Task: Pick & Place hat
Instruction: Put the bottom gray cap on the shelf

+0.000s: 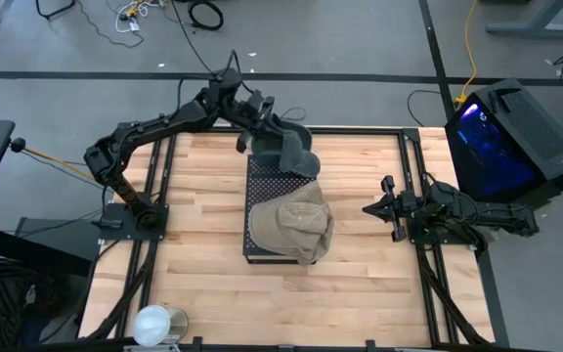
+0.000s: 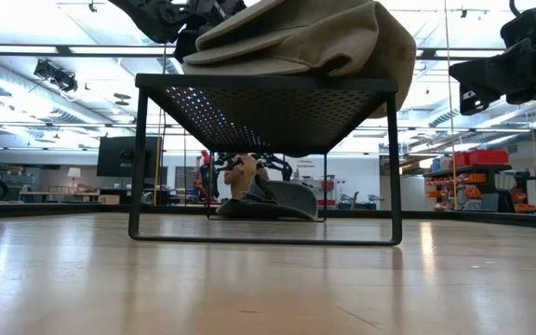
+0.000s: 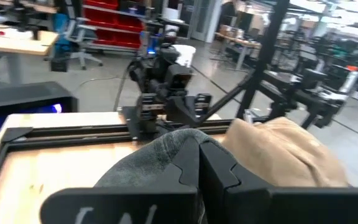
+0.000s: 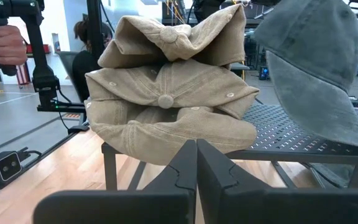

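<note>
Grey cap (image 1: 296, 149) hangs pinched in the left gripper (image 1: 278, 132), whose jaws are pressed together on its crown fabric; in the left wrist view the grey cloth (image 3: 160, 158) bunches right at the fingertips and bulges forward of them. It hangs over the far end of the black perforated rack (image 1: 262, 181), brim drooping below the jaws, and from the right wrist view it looks to be just above the mesh or barely brushing it; I cannot tell which

Forward of the left jaws, farther along the rack's long axis, lie tan caps (image 1: 293, 228) in a crumpled heap at the near end of the rack. So the bare mesh that could take the grey cap lies directly under and just ahead of the left jaws, between them and the tan heap. My judgement is that the coming move turns on that short drop: lower, then let go, without pushing forward into the tan pile

The right gripper (image 1: 379, 207) waits beside the rack, jaws pressed together on nothing, pointing at the tan heap from the side; the grey cap (image 4: 319, 68) sits ahead of it and off to one side. The left arm is plainly the nearer one, since it already holds the cap
</note>
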